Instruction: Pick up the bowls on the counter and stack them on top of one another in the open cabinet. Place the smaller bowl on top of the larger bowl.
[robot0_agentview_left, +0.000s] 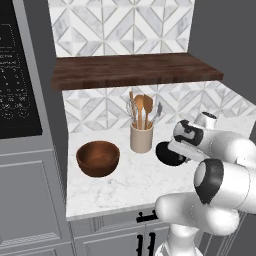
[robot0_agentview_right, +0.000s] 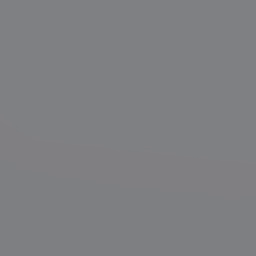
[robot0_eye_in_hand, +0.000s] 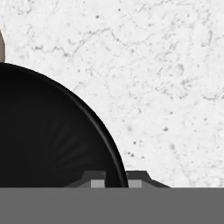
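The smaller bowl (robot0_agentview_left: 166, 153), glossy black, sits on the white marble counter (robot0_agentview_left: 115, 187) right of the beige utensil holder. My gripper (robot0_eye_in_hand: 117, 180) is shut on its rim, one fingertip (robot0_eye_in_hand: 97, 179) inside the smaller bowl (robot0_eye_in_hand: 48, 140) and the other outside over the counter (robot0_eye_in_hand: 166, 87). In the left base view the hand reaches down onto the bowl's right side and hides that edge. The larger bowl (robot0_agentview_left: 98, 158), reddish-brown wood, stands alone on the counter to the left. The open cabinet (robot0_agentview_left: 135, 71), a dark wood shelf board, runs along the tile wall above, with nothing on it.
A beige utensil holder (robot0_agentview_left: 141, 137) with wooden spoons and a whisk stands between the two bowls, close to the black one. A tall grey unit with a dark oven panel (robot0_agentview_left: 15, 75) walls off the left. Grey cabinet fronts (robot0_agentview_left: 115, 235) lie below the counter edge.
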